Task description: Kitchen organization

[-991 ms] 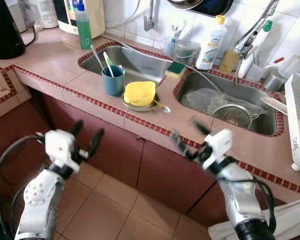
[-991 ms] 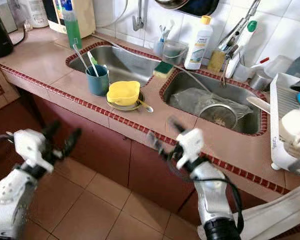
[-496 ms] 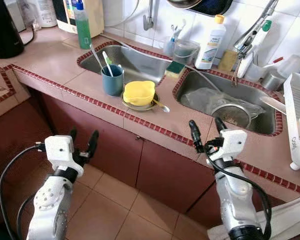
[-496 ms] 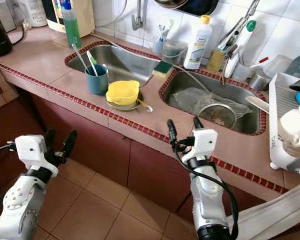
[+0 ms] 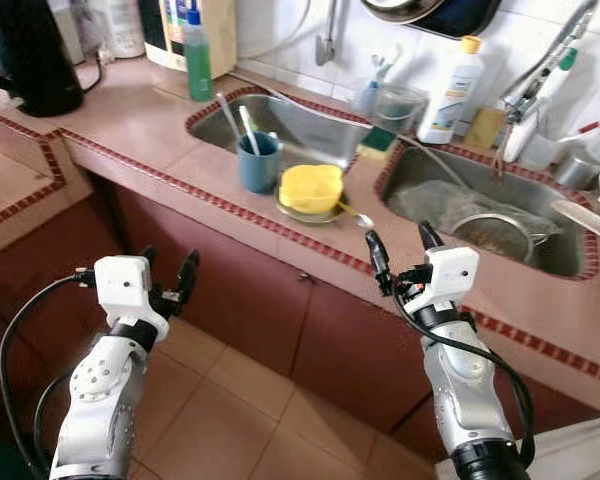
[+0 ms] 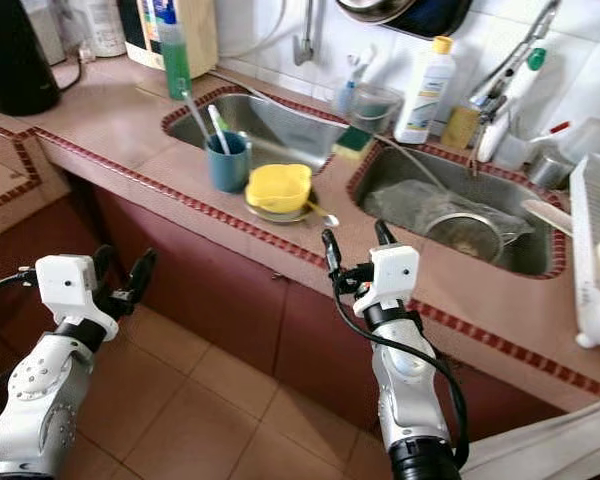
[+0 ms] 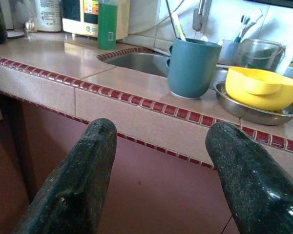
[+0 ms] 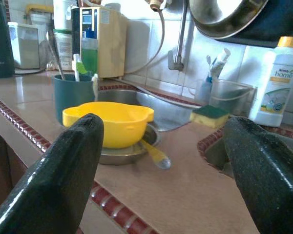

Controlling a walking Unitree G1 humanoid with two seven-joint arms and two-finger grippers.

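Both grippers move before the bench.
Left gripper and right gripper: jaws apart, only the right near yellow bowl.

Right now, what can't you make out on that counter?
- Inside the blue cup: its own wall hides the lower ends of the utensils in both eye views.
- Inside the yellow bowl: the right wrist view is too low to see over its rim.
- Black kettle: cut off by the top left edge of the left eye view.
- White bottle: smaller label print too small to read.
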